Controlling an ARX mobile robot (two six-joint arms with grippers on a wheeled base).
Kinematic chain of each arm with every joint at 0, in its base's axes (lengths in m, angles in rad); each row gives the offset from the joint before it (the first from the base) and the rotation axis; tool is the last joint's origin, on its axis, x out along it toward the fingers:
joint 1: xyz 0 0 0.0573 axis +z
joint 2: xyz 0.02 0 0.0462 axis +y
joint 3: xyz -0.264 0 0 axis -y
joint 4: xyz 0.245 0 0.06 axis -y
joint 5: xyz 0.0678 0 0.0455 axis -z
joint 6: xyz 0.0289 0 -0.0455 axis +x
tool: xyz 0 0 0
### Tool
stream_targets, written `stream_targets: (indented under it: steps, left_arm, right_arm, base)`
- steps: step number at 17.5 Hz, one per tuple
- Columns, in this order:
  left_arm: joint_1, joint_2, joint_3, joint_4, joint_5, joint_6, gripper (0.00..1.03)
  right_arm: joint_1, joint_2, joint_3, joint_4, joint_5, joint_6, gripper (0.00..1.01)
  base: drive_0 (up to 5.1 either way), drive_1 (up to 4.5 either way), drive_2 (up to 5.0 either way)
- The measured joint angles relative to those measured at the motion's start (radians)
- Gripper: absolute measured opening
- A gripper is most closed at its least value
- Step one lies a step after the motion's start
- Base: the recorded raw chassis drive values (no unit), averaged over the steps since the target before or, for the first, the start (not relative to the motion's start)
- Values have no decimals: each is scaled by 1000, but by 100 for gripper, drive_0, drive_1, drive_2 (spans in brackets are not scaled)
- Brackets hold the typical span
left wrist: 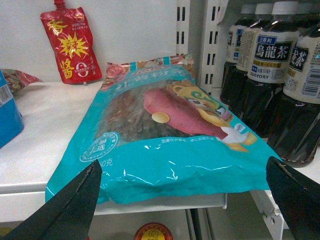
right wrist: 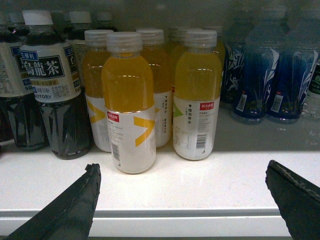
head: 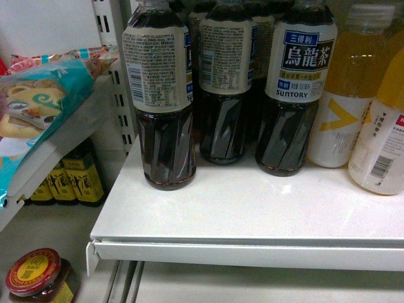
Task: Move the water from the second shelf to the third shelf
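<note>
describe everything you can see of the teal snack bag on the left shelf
The teal snack bag is a glossy, crinkled plastic pouch with a clear window showing dark contents. It is printed with a pink sweet potato, a cartoon figure and white text, with a pinkish sealed top edge. It lies flat on the white shelf, its near end overhanging the front edge. It looks sealed and full. Nothing grips it; the left gripper's fingers frame it, open.

You see one teal plastic snack bag (left wrist: 165, 145) and one red spouted sauce pouch (left wrist: 70, 45) on the left shelf. On the white shelf (right wrist: 200, 190) at least three dark cream-labelled tea bottles (right wrist: 47, 85), five yellow white-capped juice bottles (right wrist: 129, 105) and two blue-labelled clear bottles (right wrist: 255, 70) show; rear rows cannot be counted.
</note>
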Motion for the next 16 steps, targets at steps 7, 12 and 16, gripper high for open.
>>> stream_targets:
  steps: [7,12,16]
  left_arm:
    - [0,0,0,1,0,0,98]
    - [0,0,0,1,0,0,98]
    - [0,0,0,1,0,0,98]
  right_arm:
    - [0,0,0,0,0,0,98]
    - [0,0,0,0,0,0,98]
    - [0,0,0,0,0,0,98]
  base:
    - [0,0,0]
    - [0,0,0]
    - [0,0,0]
